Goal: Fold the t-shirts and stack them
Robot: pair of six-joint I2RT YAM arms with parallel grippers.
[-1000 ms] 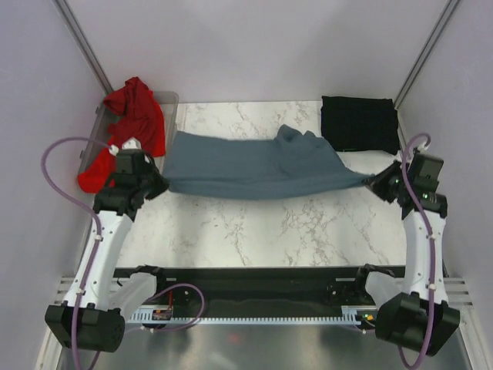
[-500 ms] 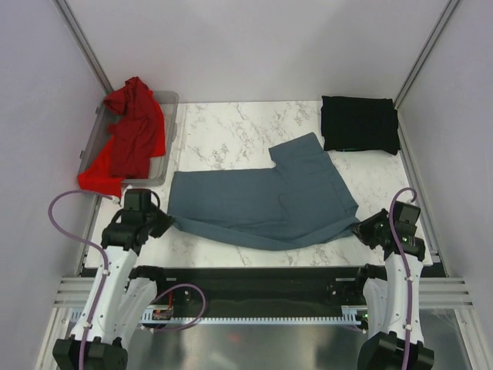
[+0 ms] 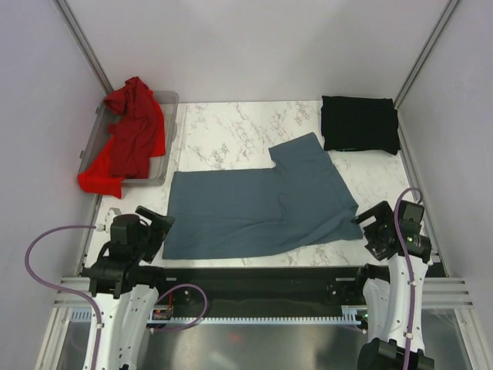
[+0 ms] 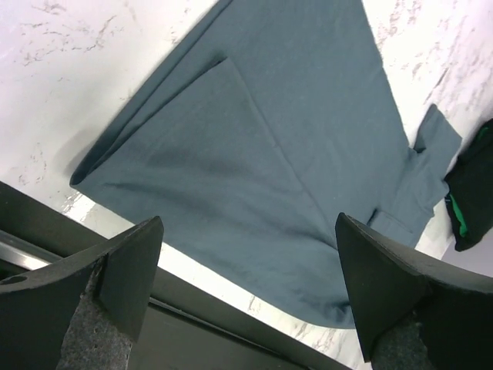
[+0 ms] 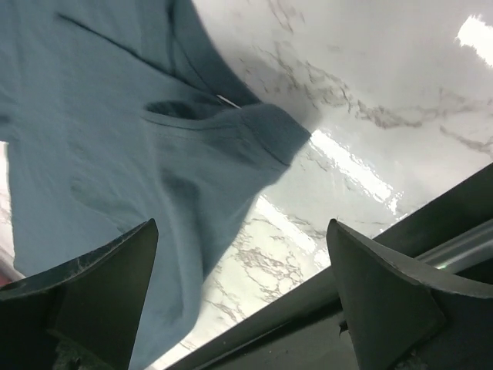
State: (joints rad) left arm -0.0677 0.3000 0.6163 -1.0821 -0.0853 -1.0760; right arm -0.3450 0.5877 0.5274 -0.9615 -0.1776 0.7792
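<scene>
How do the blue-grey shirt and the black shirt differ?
The slate blue-grey cloth shirt lies spread out; the black cloth shirt is folded into a rectangle. The blue-grey lies at the near edge, the black at the far right. Both lie flat on the table.

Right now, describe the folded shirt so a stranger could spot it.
On the marble table, look to the far right corner. The black t-shirt lies there, a neat square; the blue-grey t-shirt is spread mid-table, the red t-shirt heaped in the bin.
</scene>
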